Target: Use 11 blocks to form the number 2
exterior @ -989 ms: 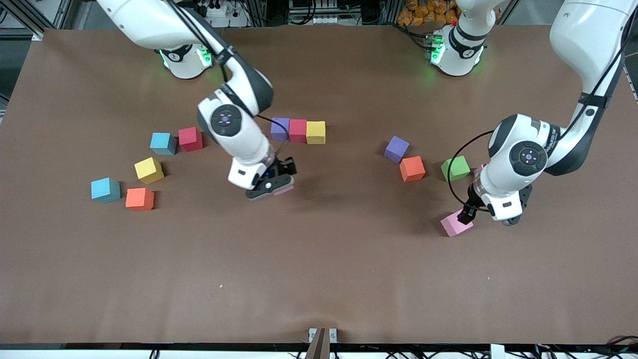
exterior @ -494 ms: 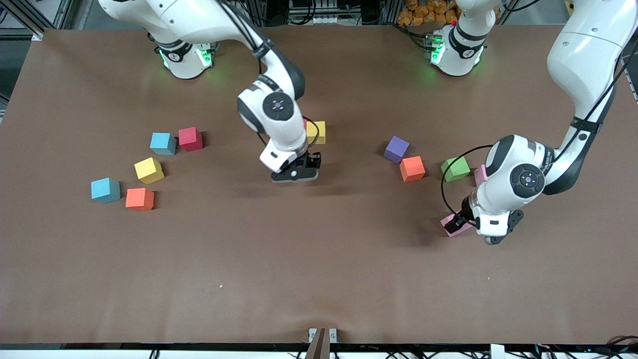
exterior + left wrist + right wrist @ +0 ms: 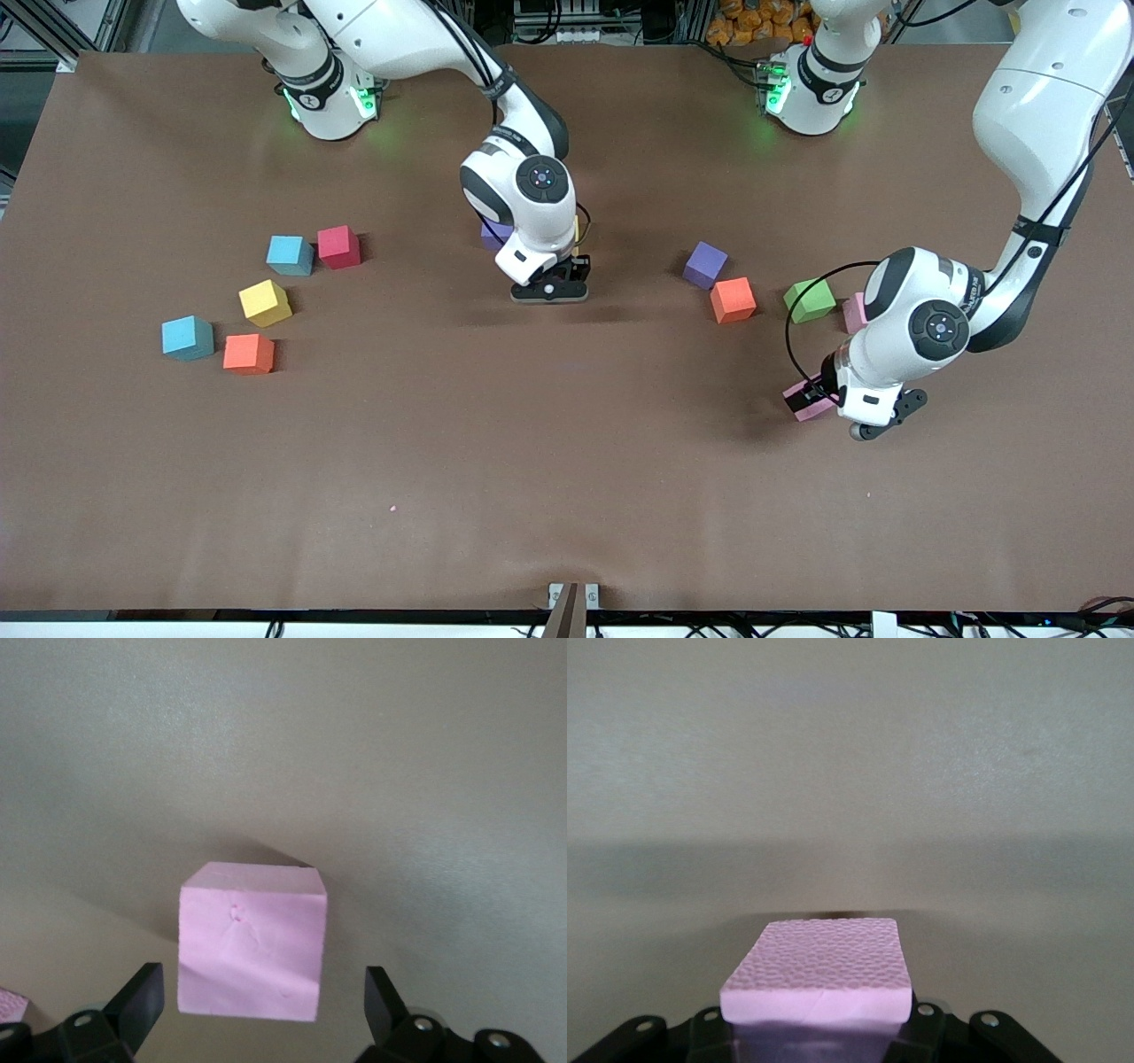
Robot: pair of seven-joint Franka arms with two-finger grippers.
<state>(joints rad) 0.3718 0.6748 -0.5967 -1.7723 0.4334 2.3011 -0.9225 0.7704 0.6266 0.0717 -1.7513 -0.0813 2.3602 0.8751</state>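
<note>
My right gripper [image 3: 549, 289] is shut on a pink block [image 3: 819, 970] and hangs low beside the row of blocks, which its wrist mostly hides. Only the row's purple block [image 3: 493, 236] and a sliver of its yellow block [image 3: 576, 232] show. My left gripper [image 3: 819, 403] is open, its fingers [image 3: 142, 1001] standing on either side of a second pink block [image 3: 252, 952] without touching it. That block [image 3: 813, 409] lies on the table, nearer the front camera than the green block [image 3: 809, 299]. No number 2 shape shows.
Loose blocks toward the right arm's end: light blue [image 3: 290, 254], red [image 3: 339, 246], yellow [image 3: 265, 302], light blue [image 3: 187, 338], orange [image 3: 248, 353]. Toward the left arm's end lie purple [image 3: 705, 264], orange [image 3: 733, 299] and another pink [image 3: 853, 312].
The right arm has carried its pink block toward the row, now covering most of it. The left gripper has come down and over the pink block on the table.
</note>
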